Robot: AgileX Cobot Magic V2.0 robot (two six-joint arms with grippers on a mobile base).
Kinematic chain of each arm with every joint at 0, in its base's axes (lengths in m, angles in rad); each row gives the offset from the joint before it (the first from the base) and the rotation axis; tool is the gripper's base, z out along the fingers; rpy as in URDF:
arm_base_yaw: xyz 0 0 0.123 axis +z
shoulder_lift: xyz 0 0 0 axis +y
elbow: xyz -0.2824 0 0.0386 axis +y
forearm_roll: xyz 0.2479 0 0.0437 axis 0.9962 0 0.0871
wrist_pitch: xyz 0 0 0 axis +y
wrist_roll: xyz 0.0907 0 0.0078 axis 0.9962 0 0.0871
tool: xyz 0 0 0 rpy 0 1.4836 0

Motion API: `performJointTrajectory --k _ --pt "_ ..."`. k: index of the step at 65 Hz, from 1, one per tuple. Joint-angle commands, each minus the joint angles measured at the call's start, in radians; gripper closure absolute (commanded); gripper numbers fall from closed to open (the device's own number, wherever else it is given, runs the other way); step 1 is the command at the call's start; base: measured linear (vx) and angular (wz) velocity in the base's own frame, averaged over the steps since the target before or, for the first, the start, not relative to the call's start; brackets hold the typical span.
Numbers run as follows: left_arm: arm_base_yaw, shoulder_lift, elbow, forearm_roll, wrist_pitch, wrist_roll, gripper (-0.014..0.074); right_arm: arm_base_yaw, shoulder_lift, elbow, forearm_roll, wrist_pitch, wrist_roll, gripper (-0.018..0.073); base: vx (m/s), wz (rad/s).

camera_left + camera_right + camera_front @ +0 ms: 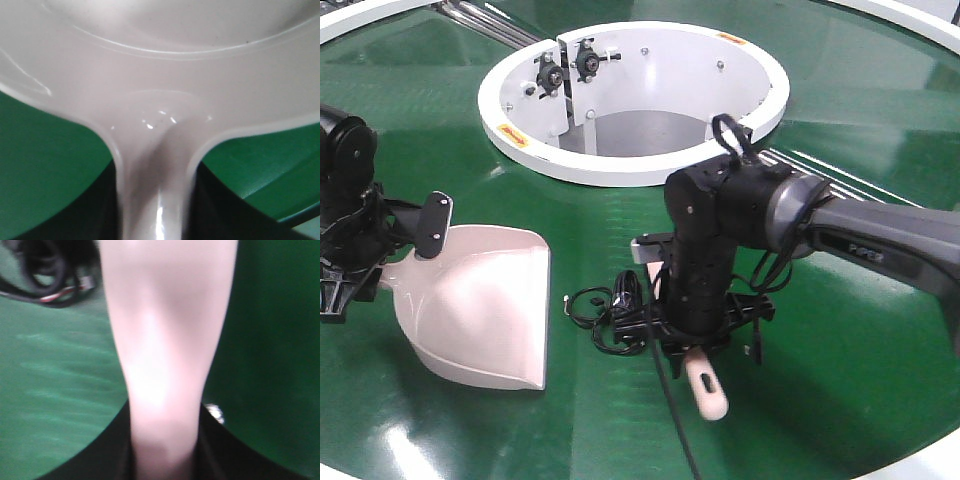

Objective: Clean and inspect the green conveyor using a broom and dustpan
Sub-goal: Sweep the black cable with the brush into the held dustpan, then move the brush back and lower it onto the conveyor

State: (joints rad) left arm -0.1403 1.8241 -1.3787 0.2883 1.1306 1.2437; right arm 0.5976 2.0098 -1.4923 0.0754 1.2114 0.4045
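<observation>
As right claw (686, 345) clamps it, broom (706, 388) handle points toward camera

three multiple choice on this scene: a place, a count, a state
1. Where lies the tangled black cable?
A. on the glossy dark green conveyor belt, between the wide pale pink-beige plastic dustpan and the slim pink-beige plastic hand broom
B. inside the dustpan
C. draped over the broom
2. How many pink-beige tools show?
A. one
B. two
C. three
3. The right gripper's jaws are:
A. open
B. shut on the cable
C. shut on the broom
Answers: 1A, it lies on belt between them; 2B, dustpan and broom only; 3C, the handle sits between the jaws.
</observation>
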Motion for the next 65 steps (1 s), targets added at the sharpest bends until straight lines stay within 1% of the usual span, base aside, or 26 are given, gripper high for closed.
performJointTrajectory --k 1,11,20,27,32,38,47,55,65 --pt "-0.006 -0.047 -0.025 0.002 -0.013 -0.011 0.0603 0.032 -0.012 -0.047 0.069 0.079 -0.006 0.0564 0.00 0.00" --pt "-0.006 -0.047 -0.025 0.002 -0.013 -0.011 0.0603 0.093 0.051 -0.159 0.139 0.079 -0.039 0.0564 0.00 0.00" --pt "-0.006 -0.047 -0.025 0.002 -0.013 -0.011 0.0603 0.153 0.138 -0.335 0.227 0.079 -0.072 0.0564 0.00 0.00" --pt "-0.006 -0.047 -0.025 0.002 -0.013 -0.011 0.0603 0.182 0.194 -0.473 0.278 0.079 -0.089 0.0564 0.00 0.00" --pt "-0.006 -0.047 -0.025 0.002 -0.013 -0.011 0.0603 0.189 0.222 -0.563 0.295 0.079 -0.090 0.0564 0.00 0.00" --pt "-0.006 -0.047 -0.025 0.002 -0.013 -0.011 0.0603 0.194 0.236 -0.629 0.291 0.079 -0.087 0.0564 0.00 0.00" --pt "-0.006 -0.047 -0.025 0.002 -0.013 -0.011 0.0603 0.181 0.230 -0.642 0.268 0.079 -0.083 0.0564 0.00 0.00" --pt "-0.006 -0.047 -0.025 0.002 -0.013 -0.011 0.0603 0.156 0.215 -0.639 0.259 0.079 -0.083 0.0564 0.00 0.00" --pt "-0.006 -0.047 -0.025 0.002 -0.013 -0.011 0.0603 0.103 0.155 -0.618 0.203 0.079 -0.096 0.0564 0.00 0.00"
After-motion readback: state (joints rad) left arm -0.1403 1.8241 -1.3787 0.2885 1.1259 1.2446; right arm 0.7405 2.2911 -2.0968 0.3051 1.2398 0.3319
